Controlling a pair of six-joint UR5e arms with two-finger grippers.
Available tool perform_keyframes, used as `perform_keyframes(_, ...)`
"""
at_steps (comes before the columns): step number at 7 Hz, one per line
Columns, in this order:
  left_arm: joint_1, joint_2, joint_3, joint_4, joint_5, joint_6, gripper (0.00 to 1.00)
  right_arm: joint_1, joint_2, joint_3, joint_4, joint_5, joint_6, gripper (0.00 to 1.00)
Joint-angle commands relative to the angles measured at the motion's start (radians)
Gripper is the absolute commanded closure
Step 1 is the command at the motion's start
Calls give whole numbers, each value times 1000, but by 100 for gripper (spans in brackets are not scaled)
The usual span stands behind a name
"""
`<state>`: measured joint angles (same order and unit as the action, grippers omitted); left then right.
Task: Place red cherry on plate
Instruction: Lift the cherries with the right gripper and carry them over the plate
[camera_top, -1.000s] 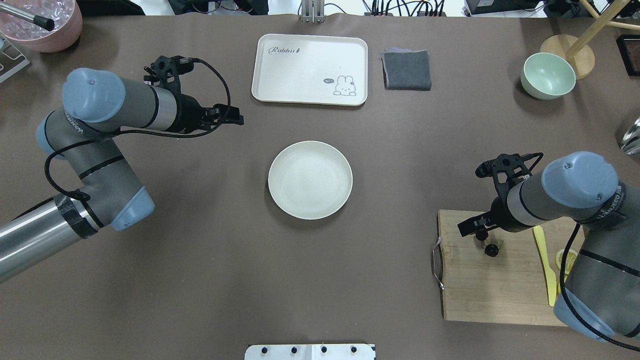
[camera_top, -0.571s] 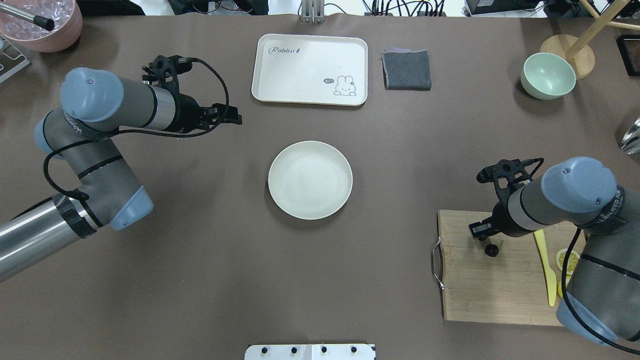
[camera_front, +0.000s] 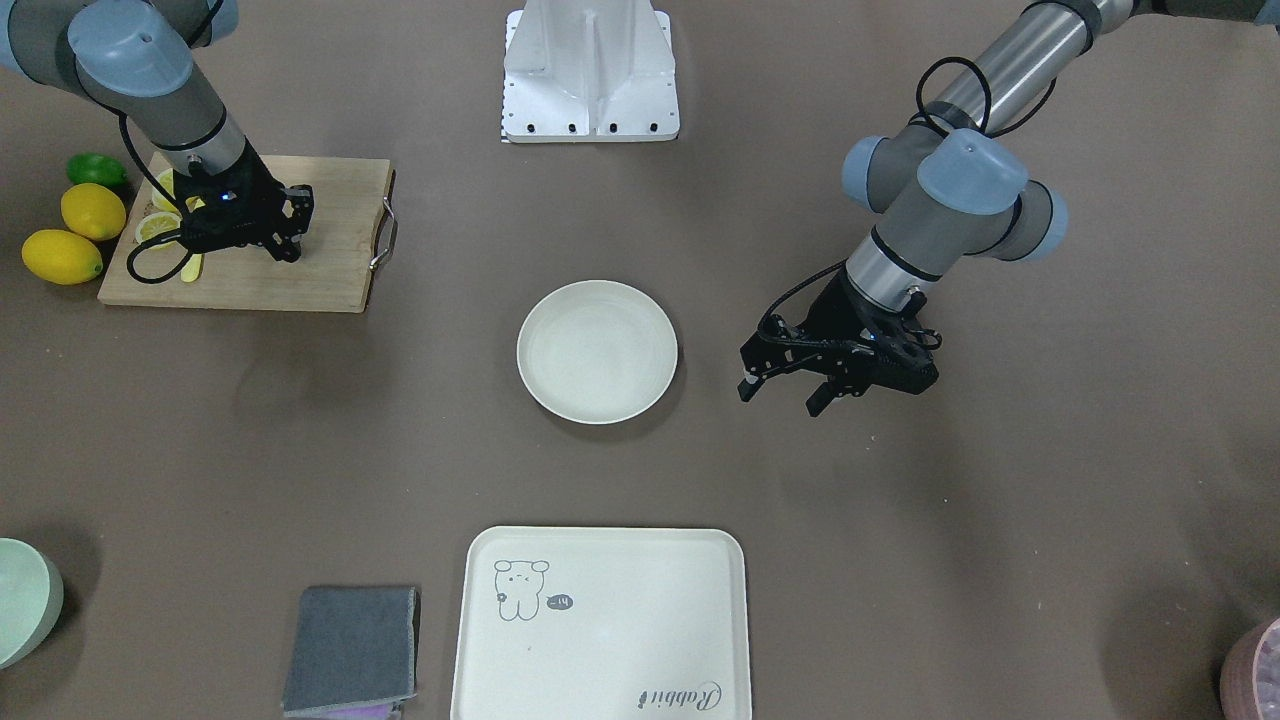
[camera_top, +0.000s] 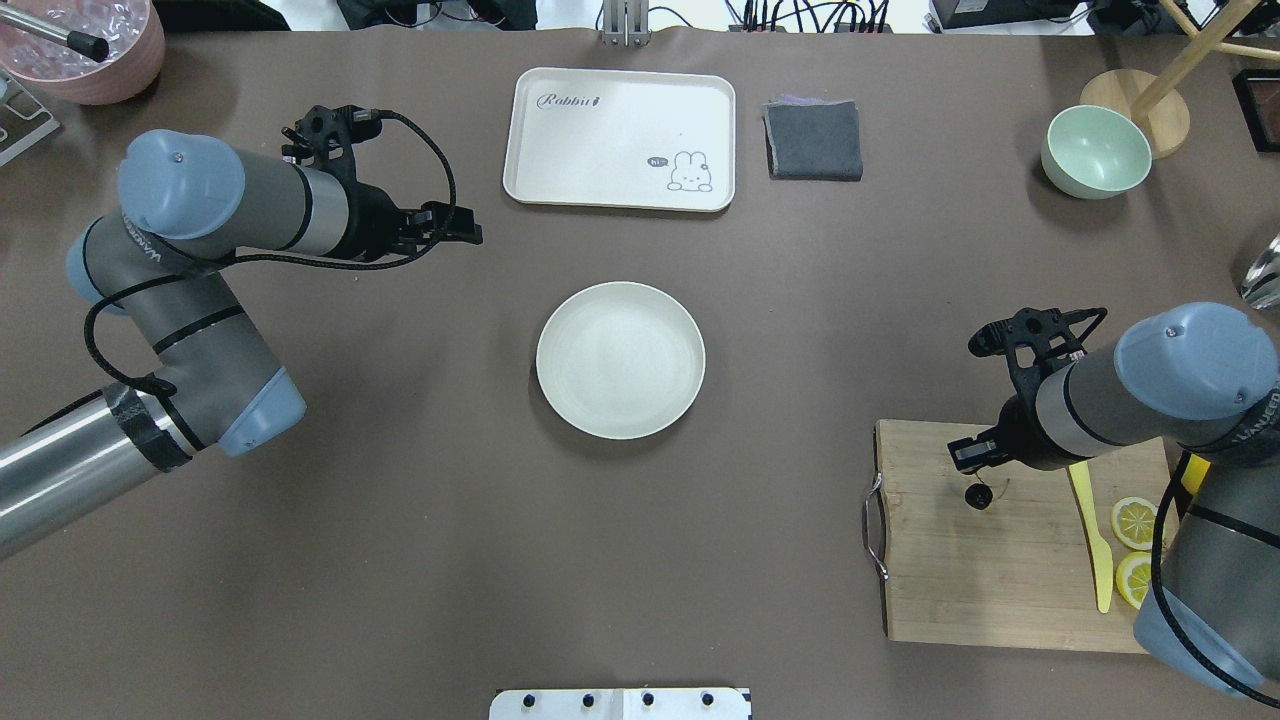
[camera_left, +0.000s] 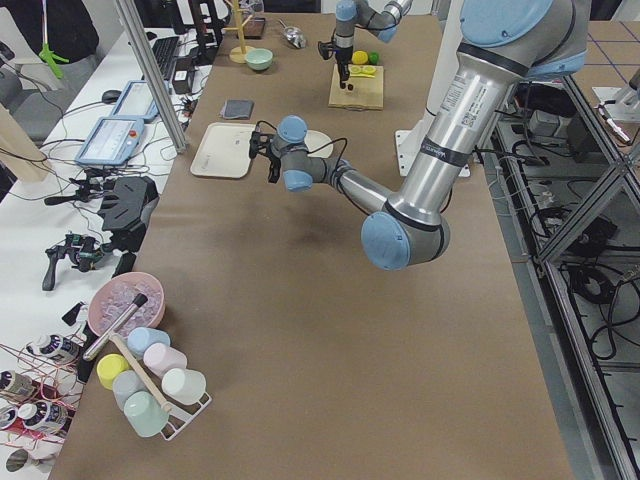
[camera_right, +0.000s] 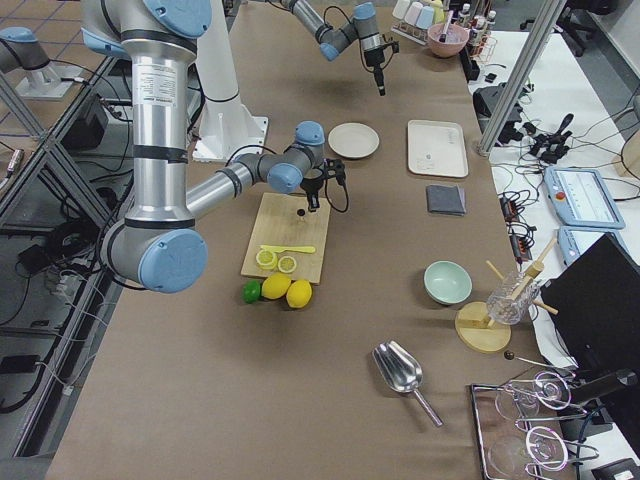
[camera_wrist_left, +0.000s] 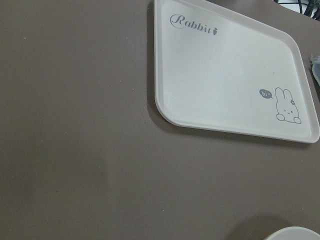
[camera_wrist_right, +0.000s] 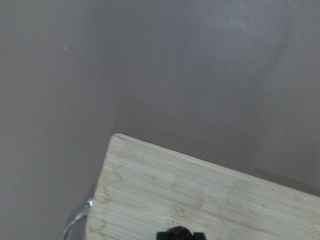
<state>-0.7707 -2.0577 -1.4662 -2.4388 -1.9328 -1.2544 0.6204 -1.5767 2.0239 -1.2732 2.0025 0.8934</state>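
Seen from overhead, with 12 o'clock pointing away from the robot, a round cream plate (camera_top: 620, 360) sat bare near the middle of a brown table (camera_top: 420, 560). At about 4 o'clock from the plate, well apart from it, lay a wooden cutting board (camera_top: 980, 580) with a metal handle on its plate-side edge.

The red cherry (camera_top: 978, 496), tiny, dark and glossy, rested on the board toward its 10 o'clock corner, with a thin stem trailing toward 2 o'clock. The right gripper (camera_top: 970, 462) hung directly at the cherry's 12 o'clock side, pointing down at the board. Its fingers were nearly together, but whether they were touching the fruit could not be told. Its wrist camera caught only a dark rounded shape at the bottom edge, over the board's pale grain.

A yellow plastic knife (camera_top: 1097, 545) and two lemon slices (camera_top: 1137, 521) lay on the board at the cherry's 3 to 4 o'clock.

The left gripper (camera_front: 780, 393) hovered over bare table at the plate's 10 o'clock, its fingers spread apart and holding nothing.

At the plate's 12 o'clock lay a cream tray (camera_top: 600, 140) printed with a rabbit, a folded grey cloth (camera_top: 813, 140) just beside it at 3 o'clock, and a pale green bowl (camera_top: 1095, 150) farther along.
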Motion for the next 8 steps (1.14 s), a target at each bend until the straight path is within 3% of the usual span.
perform_keyframes(1,-34,20,4,-9,5,77,2,56,146,-2,-82,64,8,100)
perform_keyframes(2,-68,46,6,0,5,85,2,52,246,-16,-179,56,42,100)
perform_keyframes(4,-128,105,24,3,-5,218,2,47,346,-57,-203,53,99,100)
perform_keyframes(6,-224,126,95,87,-192,280,2,45,435,-126,-204,41,123,100)
perform_keyframes(8,-297,174,95,96,-264,296,2,36,590,-278,-201,10,177,100)
